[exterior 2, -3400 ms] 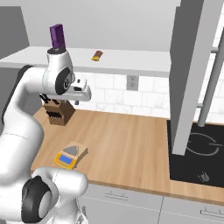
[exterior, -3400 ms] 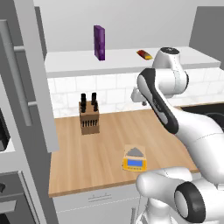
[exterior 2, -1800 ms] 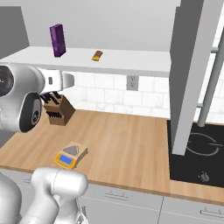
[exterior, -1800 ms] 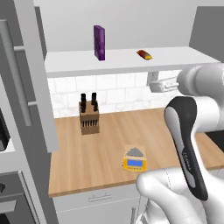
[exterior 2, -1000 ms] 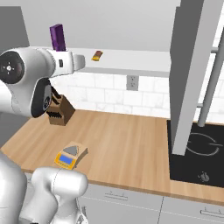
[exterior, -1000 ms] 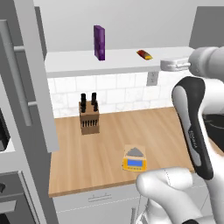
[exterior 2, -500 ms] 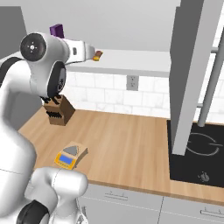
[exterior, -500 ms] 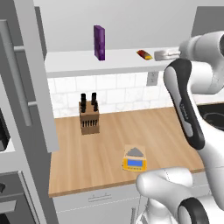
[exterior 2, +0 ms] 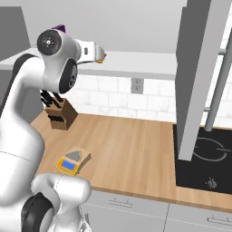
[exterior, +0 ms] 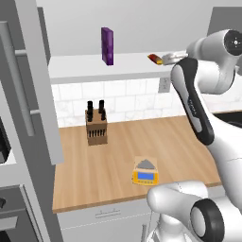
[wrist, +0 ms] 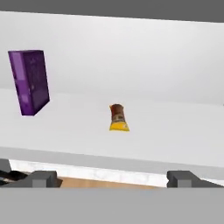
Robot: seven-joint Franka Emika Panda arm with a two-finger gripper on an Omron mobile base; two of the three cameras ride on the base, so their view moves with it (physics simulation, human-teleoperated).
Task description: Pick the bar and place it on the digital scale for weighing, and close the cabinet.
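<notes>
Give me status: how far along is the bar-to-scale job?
Done: nothing yet. The bar lies on the cabinet shelf, ungrasped. In hand: the gripper is up at shelf height facing the bar, fingers spread wide, short of it. Left: grasp the bar, set it on the digital scale, whose plate is bare, then shut the open cabinet door.

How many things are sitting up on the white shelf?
2: the tall purple box stands at the shelf's left, and the bar lies further right, apart from it. Something more could be hidden beyond the views.
</notes>
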